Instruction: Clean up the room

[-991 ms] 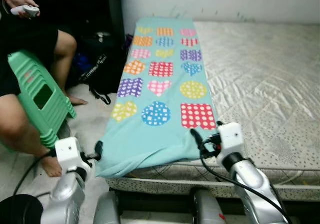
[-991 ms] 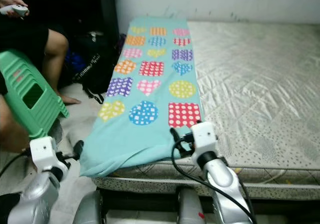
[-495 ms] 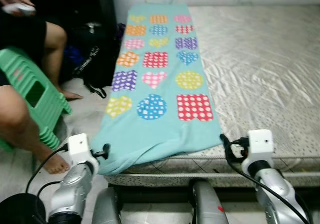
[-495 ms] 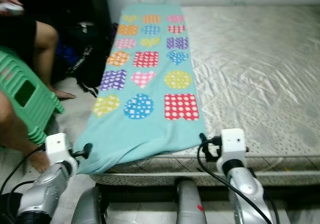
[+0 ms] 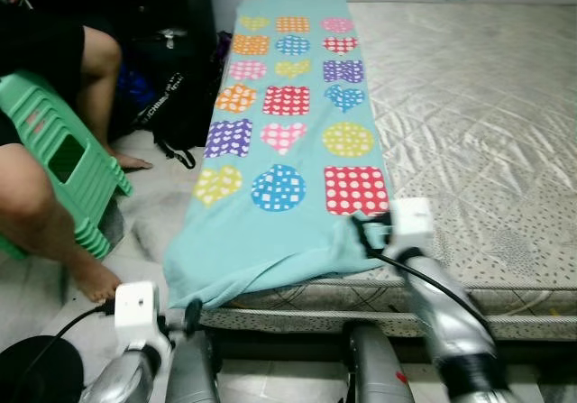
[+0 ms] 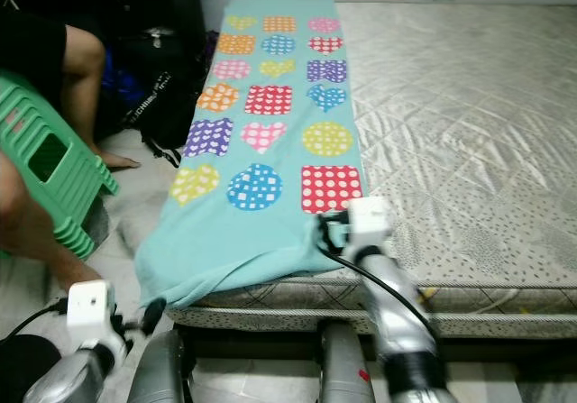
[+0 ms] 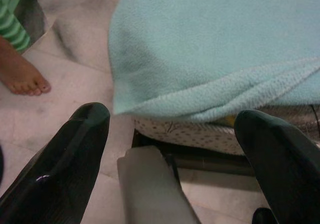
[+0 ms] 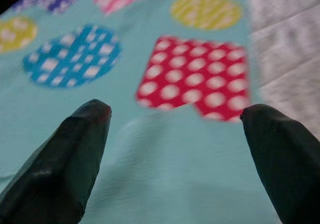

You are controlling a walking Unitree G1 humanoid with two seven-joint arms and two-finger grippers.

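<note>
A long light-blue blanket [image 5: 288,132] is lying on the left side of a bed [image 5: 478,123]. It is showing rows of bright shapes with white dots: hearts, circles and squares in red, yellow, blue, purple, pink and orange. Its long side is running from the near edge of the bed toward the far wall. The near end is wrinkled and is hanging over the bed edge at its left corner.

The right gripper [image 8: 175,134] is hovering over the near end of the blanket, by the red dotted square, fingers spread wide and holding nothing. The left gripper [image 7: 172,129] is sitting low, near the hanging corner, also wide open and holding nothing.

A person's leg [image 5: 45,214] is resting beside a green stool [image 5: 63,160].
</note>
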